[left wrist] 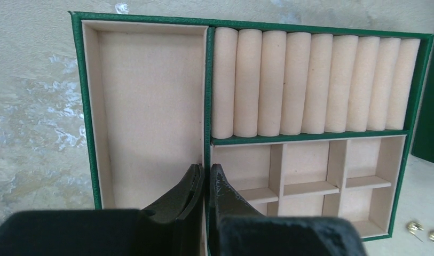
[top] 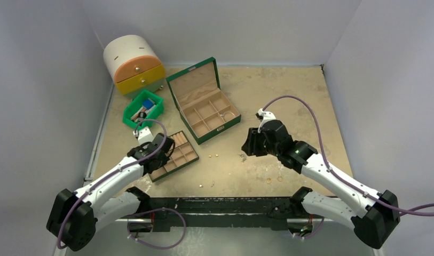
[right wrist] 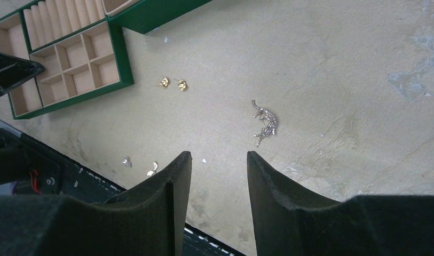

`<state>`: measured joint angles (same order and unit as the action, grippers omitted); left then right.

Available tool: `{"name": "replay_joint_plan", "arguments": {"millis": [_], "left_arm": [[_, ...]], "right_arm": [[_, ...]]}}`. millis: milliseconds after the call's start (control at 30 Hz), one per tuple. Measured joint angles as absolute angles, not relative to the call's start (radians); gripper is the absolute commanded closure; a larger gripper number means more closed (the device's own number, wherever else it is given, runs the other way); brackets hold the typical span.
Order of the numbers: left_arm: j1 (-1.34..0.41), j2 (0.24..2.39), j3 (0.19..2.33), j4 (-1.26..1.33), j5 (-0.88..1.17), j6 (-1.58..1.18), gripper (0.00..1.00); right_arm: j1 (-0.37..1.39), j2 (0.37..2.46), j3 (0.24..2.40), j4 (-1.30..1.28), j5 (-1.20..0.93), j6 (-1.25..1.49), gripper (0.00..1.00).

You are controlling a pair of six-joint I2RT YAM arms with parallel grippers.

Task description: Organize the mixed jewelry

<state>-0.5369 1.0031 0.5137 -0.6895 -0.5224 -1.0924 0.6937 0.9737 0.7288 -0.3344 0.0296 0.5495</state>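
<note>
Plainly, two small gold studs (right wrist: 164, 81) and one silver charm (right wrist: 265, 121) lie on the beige counter (right wrist: 337, 64) just beyond the half-open, empty right jaws, while the left jaws grip the divider of a green tray (left wrist: 208, 80).

Green bin (top: 157, 112); round drawer unit (top: 133, 64)

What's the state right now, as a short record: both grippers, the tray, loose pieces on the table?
left gripper: closed on the tray insert's divider
right gripper: open, empty, above the table
tray insert: no jewelry seen inside
silver charm: on the table, just ahead of the right gripper
gold studs: a pair on the table near the tray insert
</note>
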Motion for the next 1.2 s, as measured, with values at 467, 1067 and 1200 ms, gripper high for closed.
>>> {"name": "replay_joint_plan", "arguments": {"millis": [467,1067,1200], "left_arm": [[-0.537,0.89,0.75,-0.915,-0.484,-1.115,1.0],[-0.553,1.156,1.018,-0.791,-0.313,-1.11,1.0],[-0.6,1.262,1.098,-0.747,-0.317,-1.118,1.0]], "right_arm": [[0.694,0.941,0.74,-0.363,0.065,0.548,0.54],[0.694,0.841,0.821,-0.529,0.249,0.585,0.52],[0.694,0.817,0.821,-0.571,0.283,0.607,0.52]]}}
